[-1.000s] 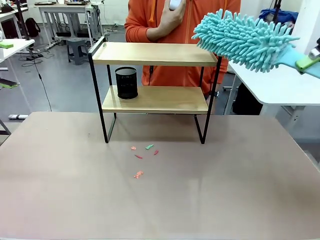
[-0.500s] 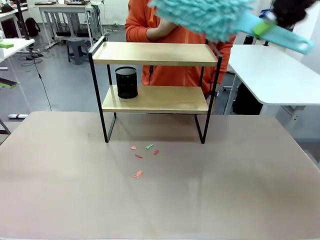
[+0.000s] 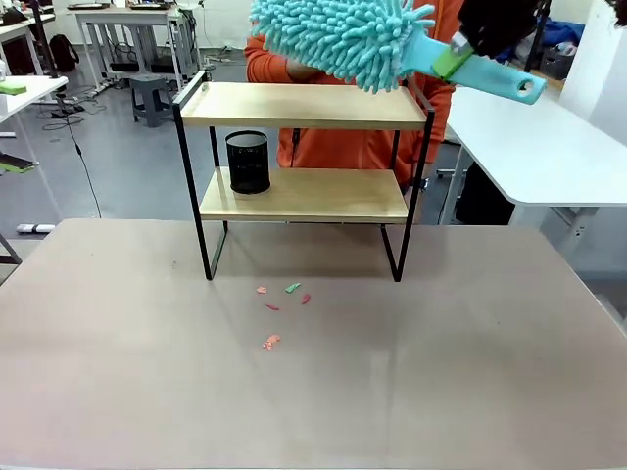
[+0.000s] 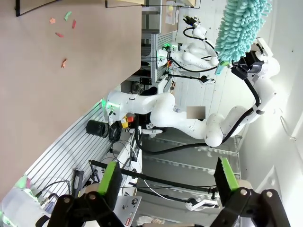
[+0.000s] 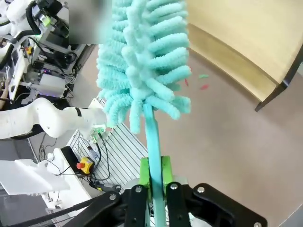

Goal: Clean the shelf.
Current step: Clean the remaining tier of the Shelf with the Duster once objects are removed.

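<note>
Duster (image 3: 338,39) has swung in from the far right to just above the top board of the shelf (image 3: 294,106), at the far middle of the table (image 3: 441,372). My right gripper (image 3: 454,59) clamps its handle; the left gripper (image 4: 168,177) stands wide open, empty. I judge wiping imminent.

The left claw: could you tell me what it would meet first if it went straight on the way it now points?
Probably the right arm, its white lower link straight ahead of the open left claw; depth is unclear.
</note>
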`<state>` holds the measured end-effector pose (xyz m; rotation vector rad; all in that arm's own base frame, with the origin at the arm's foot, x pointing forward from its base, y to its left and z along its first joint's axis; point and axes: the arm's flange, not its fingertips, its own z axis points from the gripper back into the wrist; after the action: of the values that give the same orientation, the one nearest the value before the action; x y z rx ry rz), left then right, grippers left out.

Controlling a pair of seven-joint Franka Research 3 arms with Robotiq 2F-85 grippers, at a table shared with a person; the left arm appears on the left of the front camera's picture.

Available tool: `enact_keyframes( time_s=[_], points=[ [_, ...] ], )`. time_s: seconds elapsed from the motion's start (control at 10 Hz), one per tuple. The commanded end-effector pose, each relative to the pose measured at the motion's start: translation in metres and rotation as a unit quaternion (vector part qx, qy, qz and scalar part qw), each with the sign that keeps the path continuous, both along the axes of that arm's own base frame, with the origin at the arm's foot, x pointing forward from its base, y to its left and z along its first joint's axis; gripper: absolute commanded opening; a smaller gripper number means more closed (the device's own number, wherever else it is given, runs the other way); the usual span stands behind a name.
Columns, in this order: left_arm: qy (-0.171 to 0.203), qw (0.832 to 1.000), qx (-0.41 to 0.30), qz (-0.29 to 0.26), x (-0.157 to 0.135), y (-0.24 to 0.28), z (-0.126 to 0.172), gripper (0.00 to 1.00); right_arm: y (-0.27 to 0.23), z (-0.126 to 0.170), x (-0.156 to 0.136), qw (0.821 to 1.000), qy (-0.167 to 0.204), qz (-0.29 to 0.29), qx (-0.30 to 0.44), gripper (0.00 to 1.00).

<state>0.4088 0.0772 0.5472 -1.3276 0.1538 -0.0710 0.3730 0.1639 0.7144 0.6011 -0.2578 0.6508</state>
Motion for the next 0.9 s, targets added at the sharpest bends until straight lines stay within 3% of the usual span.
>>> enact_keyframes(
  time_s=[0.0,0.2,0.6,0.8],
  points=[
    [-0.004,1.0,-0.009,0.0,-0.002,-0.001,0.003,1.0,0.022,-0.007,-0.002,0.999,0.014,-0.016,-0.045,0.12],
    [-0.004,1.0,-0.009,0.0,-0.002,-0.001,0.003,1.0,0.066,-0.004,0.003,0.998,-0.014,-0.033,-0.048,0.12],
    [-0.004,1.0,-0.009,0.0,-0.002,-0.001,0.003,1.0,0.133,-0.022,0.026,0.982,-0.013,-0.165,-0.086,0.12],
    [-0.004,1.0,-0.009,0.0,-0.002,-0.001,0.003,1.0,0.159,-0.032,0.04,0.977,-0.012,-0.186,-0.101,0.12]
  ],
)
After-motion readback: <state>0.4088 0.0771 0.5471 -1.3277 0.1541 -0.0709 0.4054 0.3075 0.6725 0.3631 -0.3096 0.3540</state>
